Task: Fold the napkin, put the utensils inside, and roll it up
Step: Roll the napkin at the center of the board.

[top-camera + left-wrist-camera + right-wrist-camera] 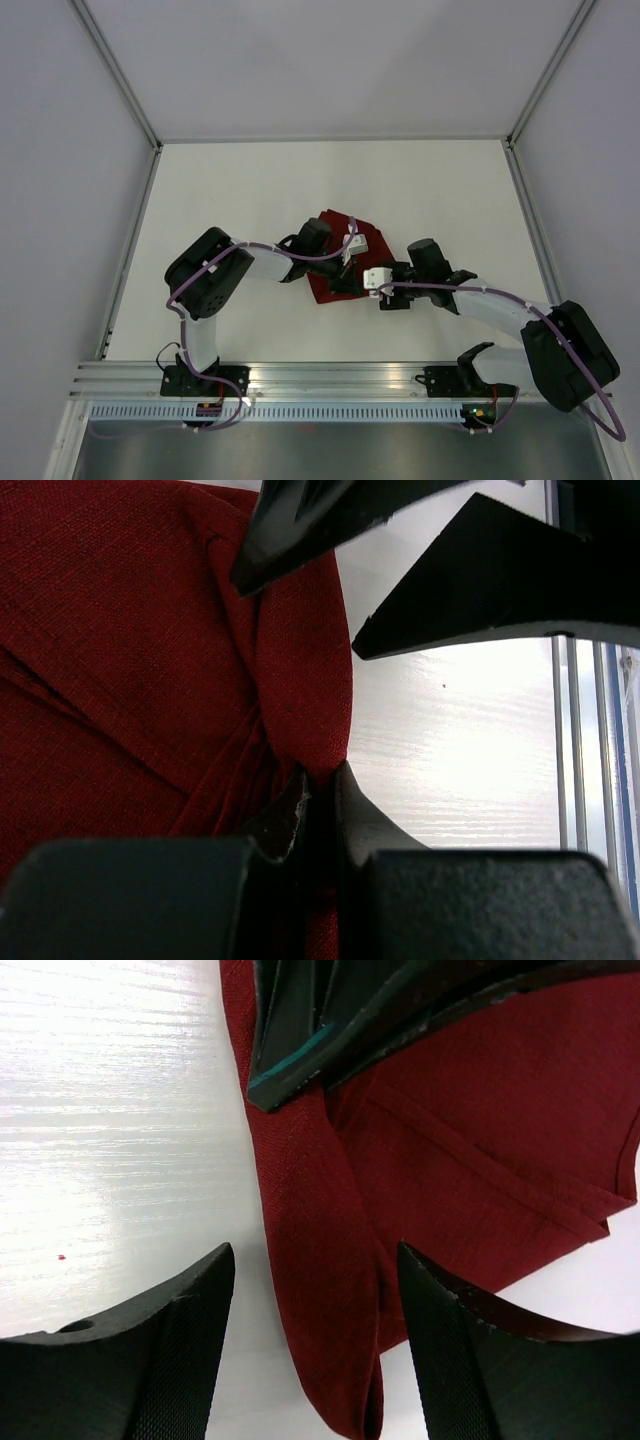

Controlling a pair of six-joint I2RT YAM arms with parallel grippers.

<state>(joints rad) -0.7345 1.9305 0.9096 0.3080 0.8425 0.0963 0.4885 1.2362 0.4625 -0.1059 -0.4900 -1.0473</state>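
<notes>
The maroon napkin (325,288) lies bunched and partly rolled at mid-table. My left gripper (346,268) is shut on a rolled fold of the napkin (150,650), pinched between the fingertips (322,776). My right gripper (364,290) is open, and its fingers (190,1310) straddle the rolled edge of the napkin (320,1240) without touching it. The right gripper's black fingers (480,580) show at the top of the left wrist view. A thin teal strip (290,1060) runs along the left gripper's finger; I cannot tell whether it is a utensil. Otherwise the utensils are hidden.
The white table (250,190) is walled by grey panels with metal frame rails (125,265) on both sides. An aluminium rail (330,375) carries the arm bases at the near edge.
</notes>
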